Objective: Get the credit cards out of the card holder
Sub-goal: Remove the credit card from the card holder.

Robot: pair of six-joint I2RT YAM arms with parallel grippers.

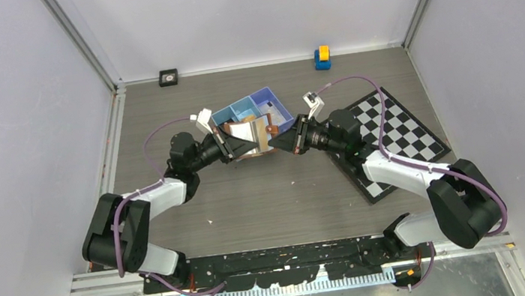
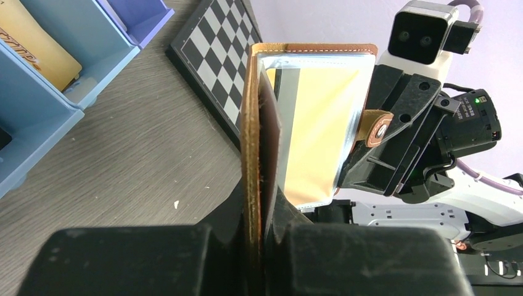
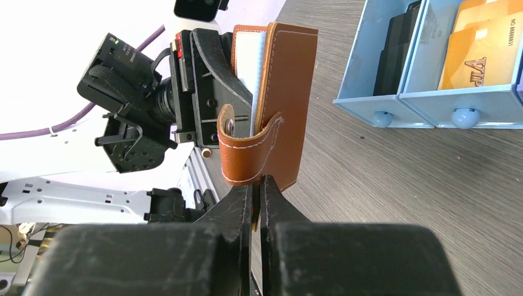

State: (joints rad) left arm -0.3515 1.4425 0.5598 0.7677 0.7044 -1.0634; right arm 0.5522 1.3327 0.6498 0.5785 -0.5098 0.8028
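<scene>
1. Tray hazard: the card holder (image 1: 250, 133) was held up between both arms, just at 6 o'clock of the blue tray (image 1: 227, 114), with the chequered board (image 1: 401, 131) at 3 o'clock. A card pulled free at this position would probably have fallen onto the near edge of the tray, where orange cards (image 3: 487, 52) lay in a compartment.
2. Holder hazard: each arm held one brown flap by a thin edge. If the arms had drawn apart or twisted unevenly, a flap could have slipped out, and the holder would have swung or dropped.
3. Card hazard: a yellow credit card (image 2: 317, 129) sat in the clear sleeve between the flaps. Neither gripper was free to draw it out. Letting go of one flap to reach it risked the holder folding shut.
4. Strap hazard: the strap clasp (image 3: 243, 154) curled loose at 11 o'clock of the right fingertips and could have snagged on them.
5. Left gripper (image 2: 259, 203): the fingers (image 2: 287, 216) were clamped tight on the lower edge of the near flap.
6. Right gripper (image 3: 256, 185): the fingers (image 3: 237, 206) stood almost together on the lower edge of the opposite flap, with a brown sliver between them. The bite looked shallow.
</scene>
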